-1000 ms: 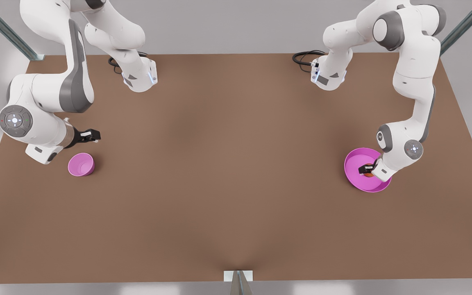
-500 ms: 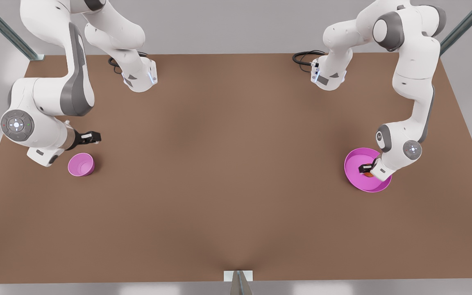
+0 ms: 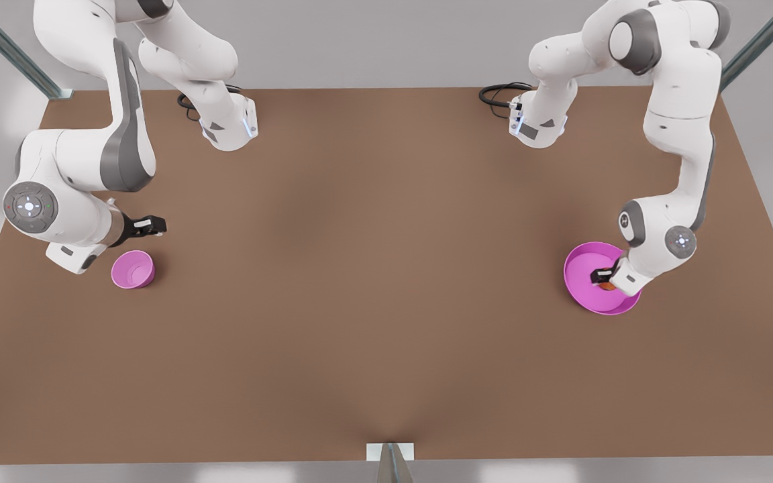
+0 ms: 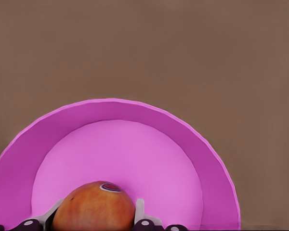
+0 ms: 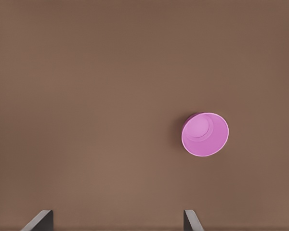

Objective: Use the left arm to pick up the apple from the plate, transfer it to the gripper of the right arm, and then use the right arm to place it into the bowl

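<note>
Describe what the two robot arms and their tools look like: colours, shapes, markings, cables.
Both arms are glossy white with rounded segments and grey joint caps. Round grey discs near the wrists carry small lights. Black cables coil at each base. The left tool and right tool are black, each with two fingers.

Spanning the scene: a brown table (image 3: pixel 373 282). Sitting on it, well apart: a pink bowl (image 3: pixel 133 270) toward the front view's left, a pink plate (image 3: pixel 588 295) toward its right.

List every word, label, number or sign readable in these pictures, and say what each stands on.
None can be read.
The apple, between the left gripper's fingers over the plate, bears a small sticker with no legible text.
The arms' round wrist caps carry only lights.
</note>
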Robot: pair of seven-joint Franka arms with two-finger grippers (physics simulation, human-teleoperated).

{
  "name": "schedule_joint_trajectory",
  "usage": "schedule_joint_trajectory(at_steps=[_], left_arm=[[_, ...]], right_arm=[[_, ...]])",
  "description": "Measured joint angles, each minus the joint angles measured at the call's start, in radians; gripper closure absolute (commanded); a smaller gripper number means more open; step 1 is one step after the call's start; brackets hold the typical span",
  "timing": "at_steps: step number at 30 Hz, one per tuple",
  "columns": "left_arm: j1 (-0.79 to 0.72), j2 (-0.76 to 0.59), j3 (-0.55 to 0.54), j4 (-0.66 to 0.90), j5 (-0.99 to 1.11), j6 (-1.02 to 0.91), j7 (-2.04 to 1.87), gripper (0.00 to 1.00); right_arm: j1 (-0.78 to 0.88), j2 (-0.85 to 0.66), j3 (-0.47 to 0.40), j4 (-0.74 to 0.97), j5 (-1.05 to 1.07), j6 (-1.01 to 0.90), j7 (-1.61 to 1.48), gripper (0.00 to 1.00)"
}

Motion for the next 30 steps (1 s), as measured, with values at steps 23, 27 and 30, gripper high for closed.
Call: schedule_joint_trajectory(at_steps=[23,27,30], left_arm=[[-0.308,0.585,-0.554,1.083,-1.058,-0.550,-0.119,0.29],[-0.313,0.618,-0.559,1.084,-1.089,-0.487,-0.114,0.29],[-0.316,0.621,-0.559,1.084,-1.104,-0.460,-0.112,0.29]], right_arm=[[0.024,0.738,0.282,0.430,0.872,0.220,-0.527,0.00],[0.018,0.741,0.312,0.388,0.959,0.292,-0.735,0.00],[0.017,0.766,0.336,0.382,1.013,0.324,-0.872,0.00]])
